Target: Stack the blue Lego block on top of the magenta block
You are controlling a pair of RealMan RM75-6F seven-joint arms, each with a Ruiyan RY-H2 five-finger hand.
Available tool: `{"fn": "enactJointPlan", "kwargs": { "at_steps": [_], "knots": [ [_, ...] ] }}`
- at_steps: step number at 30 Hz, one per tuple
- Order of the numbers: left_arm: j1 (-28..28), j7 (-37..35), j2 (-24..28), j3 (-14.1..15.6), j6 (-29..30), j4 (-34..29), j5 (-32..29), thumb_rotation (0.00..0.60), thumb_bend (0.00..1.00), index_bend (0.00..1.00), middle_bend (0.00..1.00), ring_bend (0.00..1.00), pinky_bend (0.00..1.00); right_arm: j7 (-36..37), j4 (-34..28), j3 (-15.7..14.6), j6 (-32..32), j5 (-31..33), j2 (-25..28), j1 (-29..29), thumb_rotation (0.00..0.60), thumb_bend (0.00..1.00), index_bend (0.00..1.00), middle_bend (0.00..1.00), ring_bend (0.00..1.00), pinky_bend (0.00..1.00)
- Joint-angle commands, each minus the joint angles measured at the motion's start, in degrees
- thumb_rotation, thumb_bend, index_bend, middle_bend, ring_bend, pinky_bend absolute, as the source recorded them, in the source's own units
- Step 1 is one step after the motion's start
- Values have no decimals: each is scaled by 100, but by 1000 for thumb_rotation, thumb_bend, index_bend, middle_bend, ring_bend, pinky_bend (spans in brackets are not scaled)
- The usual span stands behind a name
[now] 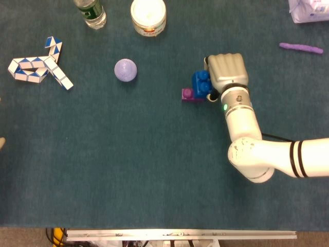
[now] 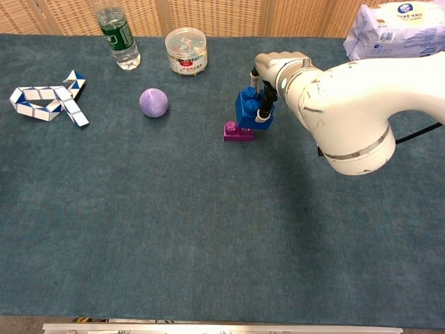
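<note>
My right hand (image 1: 225, 69) (image 2: 272, 69) grips the blue Lego block (image 1: 201, 84) (image 2: 249, 108) from above. The blue block sits over the right half of the magenta block (image 1: 188, 94) (image 2: 233, 131), which lies on the teal table. The left stud, part of the right stud and the front side of the magenta block show; the rest is hidden under the blue one. Whether the two blocks touch I cannot tell. At the far left edge of the head view a pale sliver of my left hand (image 1: 2, 142) shows; the rest of the hand is out of frame.
A lilac ball (image 1: 125, 70) (image 2: 154, 102) lies left of the blocks. A blue-white snake puzzle (image 1: 38, 66) lies far left. A bottle (image 2: 117, 38) and a round jar (image 2: 186, 50) stand at the back. A purple stick (image 1: 301, 48) and a white bag (image 2: 400, 31) are at back right.
</note>
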Motion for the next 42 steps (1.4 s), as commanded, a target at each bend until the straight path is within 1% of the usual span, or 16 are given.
{"fn": "enactJointPlan", "kwargs": {
  "at_steps": [1, 19, 26, 32, 42],
  "knots": [
    [-6, -8, 2, -3, -9, 10, -2, 600, 149, 234, 180, 174, 162, -48, 49, 45, 11, 9, -53, 30, 600, 164, 462, 921, 1000, 1000],
    [35, -201, -1, -20, 43, 159, -37, 600, 149, 234, 180, 174, 162, -591, 556, 378, 66, 287, -520, 327, 600, 164, 464, 919, 1000, 1000],
    [48, -260, -2, -20, 35, 213, -62, 600, 149, 234, 180, 174, 162, -707, 677, 436, 84, 308, -624, 330, 600, 165, 464, 917, 1000, 1000],
    [51, -281, -16, -17, 43, 241, -49, 600, 149, 234, 180, 174, 162, -785, 658, 489, 124, 317, -608, 287, 600, 165, 464, 917, 1000, 1000],
    [62, -288, -37, -20, 48, 269, -60, 600, 149, 234, 180, 174, 162, -897, 731, 508, 114, 284, -673, 245, 600, 164, 464, 917, 1000, 1000]
  ]
}}
